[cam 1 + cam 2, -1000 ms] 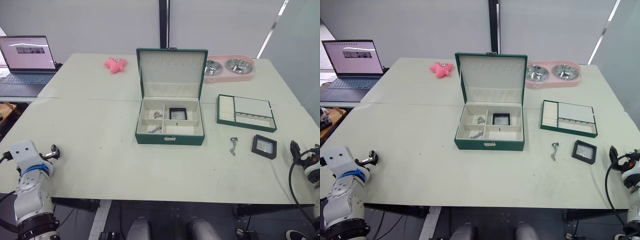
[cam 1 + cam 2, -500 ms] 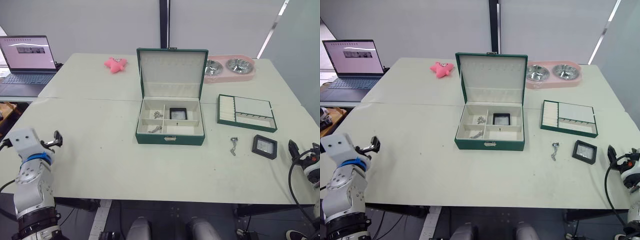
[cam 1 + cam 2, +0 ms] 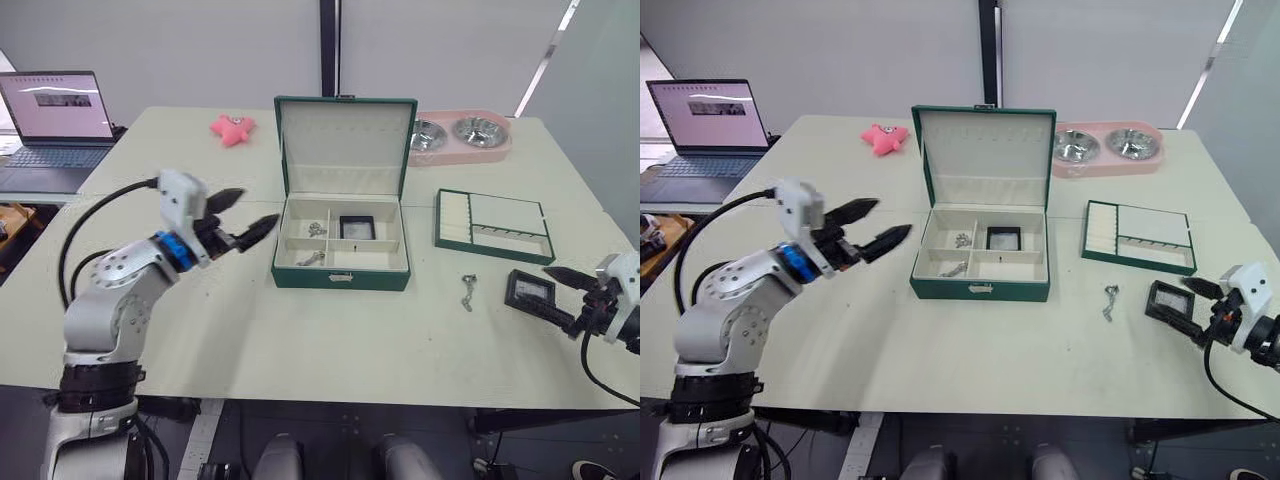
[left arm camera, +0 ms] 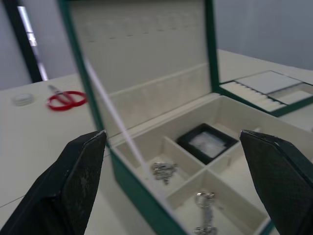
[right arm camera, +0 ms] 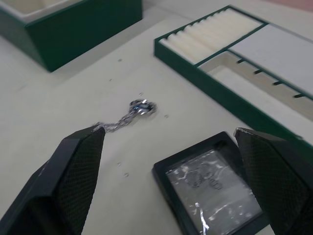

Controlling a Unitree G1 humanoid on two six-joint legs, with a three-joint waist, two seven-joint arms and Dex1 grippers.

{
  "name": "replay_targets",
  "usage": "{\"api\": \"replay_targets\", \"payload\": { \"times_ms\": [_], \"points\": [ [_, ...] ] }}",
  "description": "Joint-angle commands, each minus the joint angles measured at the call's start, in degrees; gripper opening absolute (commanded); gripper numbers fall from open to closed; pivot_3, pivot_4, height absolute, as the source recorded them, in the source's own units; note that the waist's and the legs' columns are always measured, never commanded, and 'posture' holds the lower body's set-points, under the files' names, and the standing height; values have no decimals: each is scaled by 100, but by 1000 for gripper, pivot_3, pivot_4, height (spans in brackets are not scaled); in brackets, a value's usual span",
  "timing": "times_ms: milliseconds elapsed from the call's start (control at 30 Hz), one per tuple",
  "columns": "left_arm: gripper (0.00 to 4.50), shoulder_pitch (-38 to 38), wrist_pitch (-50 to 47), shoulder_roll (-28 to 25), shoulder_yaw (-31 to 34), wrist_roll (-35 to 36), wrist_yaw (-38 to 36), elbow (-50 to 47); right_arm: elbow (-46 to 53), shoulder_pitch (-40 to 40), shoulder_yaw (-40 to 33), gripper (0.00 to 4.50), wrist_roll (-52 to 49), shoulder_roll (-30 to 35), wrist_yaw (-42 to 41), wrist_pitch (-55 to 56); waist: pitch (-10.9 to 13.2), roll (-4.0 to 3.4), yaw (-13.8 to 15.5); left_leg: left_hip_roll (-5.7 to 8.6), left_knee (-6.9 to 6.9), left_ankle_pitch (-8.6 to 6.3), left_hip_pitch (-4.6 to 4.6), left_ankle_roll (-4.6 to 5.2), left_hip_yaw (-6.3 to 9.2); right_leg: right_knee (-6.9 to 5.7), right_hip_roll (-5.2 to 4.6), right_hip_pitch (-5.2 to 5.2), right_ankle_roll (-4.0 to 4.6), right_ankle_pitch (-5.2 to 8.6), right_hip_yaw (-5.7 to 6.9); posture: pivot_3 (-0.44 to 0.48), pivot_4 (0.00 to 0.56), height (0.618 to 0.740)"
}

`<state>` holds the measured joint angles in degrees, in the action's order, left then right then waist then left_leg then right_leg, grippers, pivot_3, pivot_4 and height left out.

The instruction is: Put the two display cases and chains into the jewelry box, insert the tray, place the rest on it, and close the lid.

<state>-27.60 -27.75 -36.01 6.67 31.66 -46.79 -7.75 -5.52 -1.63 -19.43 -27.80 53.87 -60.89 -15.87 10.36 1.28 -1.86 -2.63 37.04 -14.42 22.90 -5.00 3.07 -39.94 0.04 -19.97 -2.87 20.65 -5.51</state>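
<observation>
The jewelry box (image 3: 340, 273) stands open mid-table with its lid (image 3: 344, 148) upright. Inside lie one display case (image 3: 355, 228) and two chains (image 3: 316, 229) (image 3: 310, 259). My left gripper (image 3: 255, 207) hovers open just left of the box, pointing at it; in its wrist view the display case (image 4: 205, 142) sits in a far compartment. A third chain (image 3: 467, 291) and the other display case (image 3: 528, 290) lie on the table right of the box. My right gripper (image 3: 552, 293) is open, its fingers at that case's right side. The tray (image 3: 492, 225) rests behind them.
A pink double-bowl tray (image 3: 460, 135) stands at the back right, a pink toy (image 3: 230, 127) at the back left, and a laptop (image 3: 55, 120) on the far left table. Red scissors (image 4: 66, 99) lie on the table beyond the box's left side.
My left arm has risen from the near left table edge and swung right to the box's left side. My right gripper has come in from the right edge to the display case on the table.
</observation>
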Motion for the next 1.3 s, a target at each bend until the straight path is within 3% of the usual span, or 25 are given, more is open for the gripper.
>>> {"api": "replay_targets", "payload": {
  "times_ms": [33, 433, 800, 900, 1067, 1300],
  "points": [
    [4474, -160, -33, -51, -511, 156, -752, -410, 40, -99, 167, 4500, 216, 373, -448, 58, 0, 0, -10, 0, 0, 0, 0, 0, -1, 1, 0, 1, 0, 0, -1, 0, 150, 740],
    [4474, -338, 1438, 632, -1937, -581, -2379, 86, -1349, -1081, 1122, 4500, 1138, 532, -1269, 876, 2, 0, -11, -1, 6, 0, -2, 0, -1, 2, 3, 3, 0, 0, -2, 0, 150, 740],
    [4474, -32, 1622, 938, -2083, -701, -2453, 111, -2084, -1406, 1237, 4500, 1364, 302, -1274, 1309, 2, -1, -15, -2, 9, 0, -2, 1, 0, 0, 3, 4, 0, 0, -3, 0, 150, 740],
    [4500, -41, 1599, 960, -2048, -704, -2403, 122, -2135, -1448, 1239, 3887, 1382, 273, -1258, 1355, 2, -1, -12, -2, 9, 0, -2, 1, 1, 1, 2, 6, 0, 0, -1, 0, 150, 740],
    [4500, -100, 1585, 996, -2022, -722, -2268, 99, -2229, -1507, 1247, 2244, 1426, 213, -1239, 1430, 1, -1, -13, -2, 10, 0, -3, 1, 1, 0, 2, 7, 0, 0, -2, 0, 150, 740],
    [4500, -125, 1577, 1029, -2009, -722, -2179, 119, -2288, -1492, 1210, 498, 1454, 188, -1210, 1519, 1, -1, -11, -2, 11, 0, -4, 1, 1, 1, 2, 8, 0, 0, -1, 0, 150, 740]
  ]
}}
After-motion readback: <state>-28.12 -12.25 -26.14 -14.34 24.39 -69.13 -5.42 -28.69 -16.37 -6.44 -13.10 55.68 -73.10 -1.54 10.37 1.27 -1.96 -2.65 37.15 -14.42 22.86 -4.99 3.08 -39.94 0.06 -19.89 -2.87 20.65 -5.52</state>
